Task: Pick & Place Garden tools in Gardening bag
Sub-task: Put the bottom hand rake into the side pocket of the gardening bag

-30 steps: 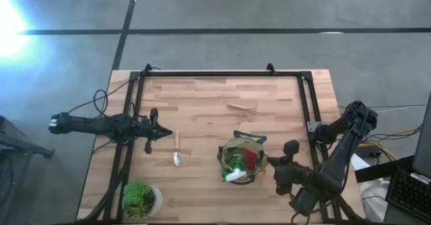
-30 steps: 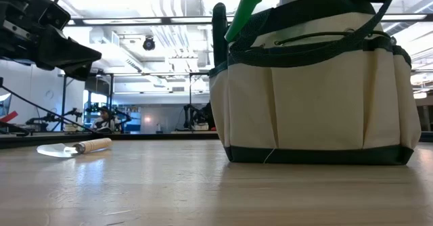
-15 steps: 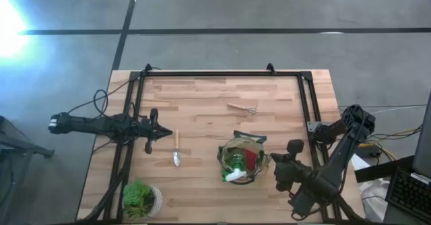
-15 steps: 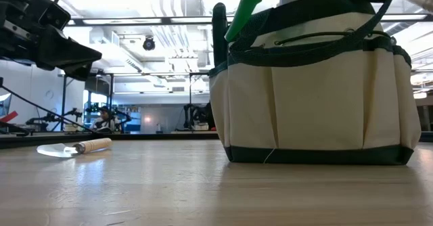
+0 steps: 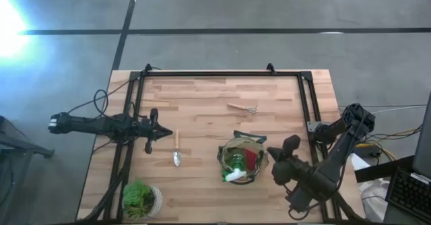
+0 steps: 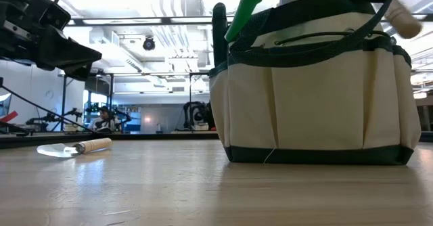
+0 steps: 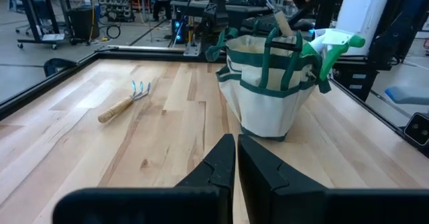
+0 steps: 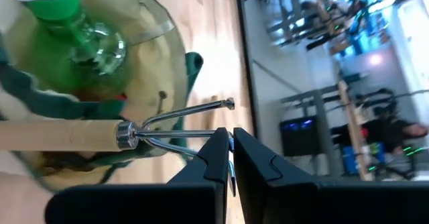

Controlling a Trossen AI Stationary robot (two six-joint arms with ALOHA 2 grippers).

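Observation:
The olive-tan gardening bag (image 5: 242, 161) (image 6: 314, 84) (image 7: 268, 83) stands upright on the table at the near right. A green spray bottle (image 8: 67, 16) (image 5: 234, 168) and a red item (image 5: 250, 159) sit in it. My right gripper (image 5: 273, 153) (image 8: 228, 150) hovers just right of the bag, shut on a wooden-handled rake fork (image 8: 60, 135). A silver trowel (image 5: 177, 151) (image 6: 74, 147) and a second rake fork (image 5: 242, 108) (image 7: 124, 103) lie flat on the table. My left gripper (image 5: 165, 135) (image 7: 236, 158) is shut with nothing in it at the table's left. My right gripper pinches the rake fork by its metal tines (image 8: 201, 134), with the middle tine running in between the two fingers. The fingers come from the table's right, slanting down and roughly along the fork. The fork is lifted clear, its wooden handle (image 7: 278, 19) slanting down over the bag's mouth.
A leafy plant in a pale pot (image 5: 141, 198) stands at the near left corner. A black frame rail (image 5: 222, 73) runs along the far edge and down both sides. Bare wood lies between the trowel and the far rail.
My right gripper has rolled and tipped further down, shifting slightly toward the table's far edge. The fork's pale handle end has dropped into the low view beside the bag's top. The left arm, trowel, other fork and bag have stayed put.

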